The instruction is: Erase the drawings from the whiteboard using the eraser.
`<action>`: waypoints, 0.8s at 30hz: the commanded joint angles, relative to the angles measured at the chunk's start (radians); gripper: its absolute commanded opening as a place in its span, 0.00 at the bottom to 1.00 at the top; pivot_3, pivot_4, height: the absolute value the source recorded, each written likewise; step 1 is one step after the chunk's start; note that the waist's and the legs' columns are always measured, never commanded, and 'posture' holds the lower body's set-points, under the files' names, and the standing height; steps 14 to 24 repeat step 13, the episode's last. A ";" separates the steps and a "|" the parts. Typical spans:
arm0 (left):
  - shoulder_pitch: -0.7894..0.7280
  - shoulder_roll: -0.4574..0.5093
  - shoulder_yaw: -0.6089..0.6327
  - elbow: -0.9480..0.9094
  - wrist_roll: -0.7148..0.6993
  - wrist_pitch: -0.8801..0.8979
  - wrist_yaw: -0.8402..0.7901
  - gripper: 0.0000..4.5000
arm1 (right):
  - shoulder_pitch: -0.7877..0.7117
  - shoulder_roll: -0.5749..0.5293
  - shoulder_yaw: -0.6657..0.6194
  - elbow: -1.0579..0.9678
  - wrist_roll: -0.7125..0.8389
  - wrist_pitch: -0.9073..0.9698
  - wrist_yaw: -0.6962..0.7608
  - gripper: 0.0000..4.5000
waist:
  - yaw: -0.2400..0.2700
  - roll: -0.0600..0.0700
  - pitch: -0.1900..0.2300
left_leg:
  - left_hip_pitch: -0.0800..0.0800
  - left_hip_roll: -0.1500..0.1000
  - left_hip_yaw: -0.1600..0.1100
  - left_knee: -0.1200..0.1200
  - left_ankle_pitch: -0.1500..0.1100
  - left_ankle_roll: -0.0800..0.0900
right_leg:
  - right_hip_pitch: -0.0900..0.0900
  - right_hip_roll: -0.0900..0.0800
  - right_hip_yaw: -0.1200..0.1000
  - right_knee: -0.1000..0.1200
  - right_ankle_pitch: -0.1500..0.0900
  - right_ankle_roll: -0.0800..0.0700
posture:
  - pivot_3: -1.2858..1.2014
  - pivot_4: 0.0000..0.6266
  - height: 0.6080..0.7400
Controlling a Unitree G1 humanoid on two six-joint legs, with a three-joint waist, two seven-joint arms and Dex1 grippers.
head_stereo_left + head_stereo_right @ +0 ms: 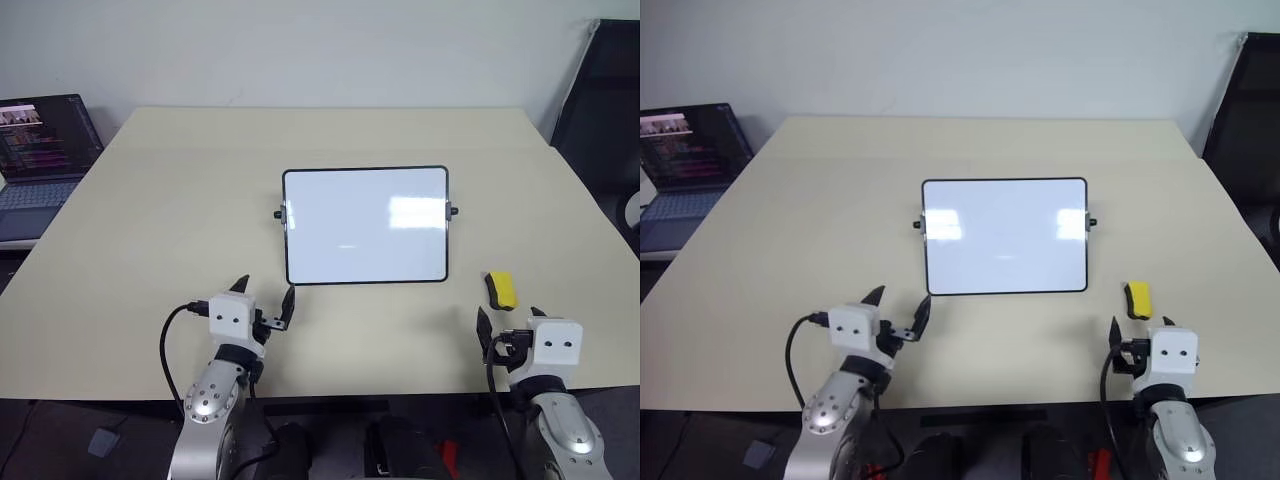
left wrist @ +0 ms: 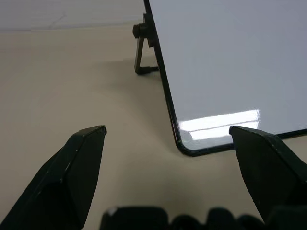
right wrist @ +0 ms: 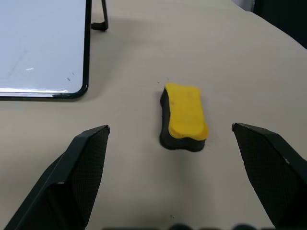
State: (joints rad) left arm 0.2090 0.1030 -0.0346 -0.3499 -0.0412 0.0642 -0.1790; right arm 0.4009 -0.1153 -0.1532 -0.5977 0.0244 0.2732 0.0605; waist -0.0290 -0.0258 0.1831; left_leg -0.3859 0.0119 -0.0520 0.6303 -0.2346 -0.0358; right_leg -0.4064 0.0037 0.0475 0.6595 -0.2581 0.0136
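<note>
Eraser (image 3: pixel 183 116) flat on counter (image 1: pixel 150 250), just right of whiteboard (image 1: pixel 365 225); likely light, soft-topped — pinch across narrow sides; right gripper (image 3: pixel 192 177) agape short of it, left gripper (image 2: pixel 168 177) likewise empty.

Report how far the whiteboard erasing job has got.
Done: the whiteboard looks wiped, no drawings visible, only faint specks near a corner. In hand: nothing; the left gripper and right gripper are open, and the eraser lies on the table. Left: seemingly nothing.

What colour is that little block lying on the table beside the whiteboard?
The eraser is yellow on top with a black base; the right wrist view shows it best.
</note>
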 commanded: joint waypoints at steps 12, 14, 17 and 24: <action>0.067 -0.029 -0.066 -0.095 0.051 -0.040 0.058 1.00 | 0.023 -0.074 -0.052 0.076 0.005 -0.150 0.073 0.99 | 0.000 0.000 0.000 | 0.000 0.000 0.000 -0.001 -0.001 -0.001 | 0.000 0.000 -0.001 -0.001 -0.001 -0.001 | 0.52 0.24 1.00; 0.070 -0.031 -0.072 -0.094 0.054 -0.044 0.059 1.00 | 0.022 -0.079 -0.056 0.080 0.004 -0.155 0.075 0.99 | 0.000 0.000 0.000 | 0.000 -0.001 0.000 -0.001 -0.001 -0.001 | 0.000 0.000 -0.001 -0.001 -0.001 -0.001 | 0.52 0.24 1.00; 0.070 -0.031 -0.072 -0.094 0.054 -0.044 0.059 1.00 | 0.022 -0.079 -0.056 0.080 0.004 -0.155 0.075 0.99 | 0.000 0.000 0.000 | 0.000 -0.001 0.000 -0.001 -0.001 -0.001 | 0.000 0.000 -0.001 -0.001 -0.001 -0.001 | 0.52 0.24 1.00; 0.070 -0.031 -0.072 -0.094 0.054 -0.044 0.059 1.00 | 0.022 -0.079 -0.056 0.080 0.004 -0.155 0.075 0.99 | 0.000 0.000 0.000 | 0.000 -0.001 0.000 -0.001 -0.001 -0.001 | 0.000 0.000 -0.001 -0.001 -0.001 -0.001 | 0.52 0.24 1.00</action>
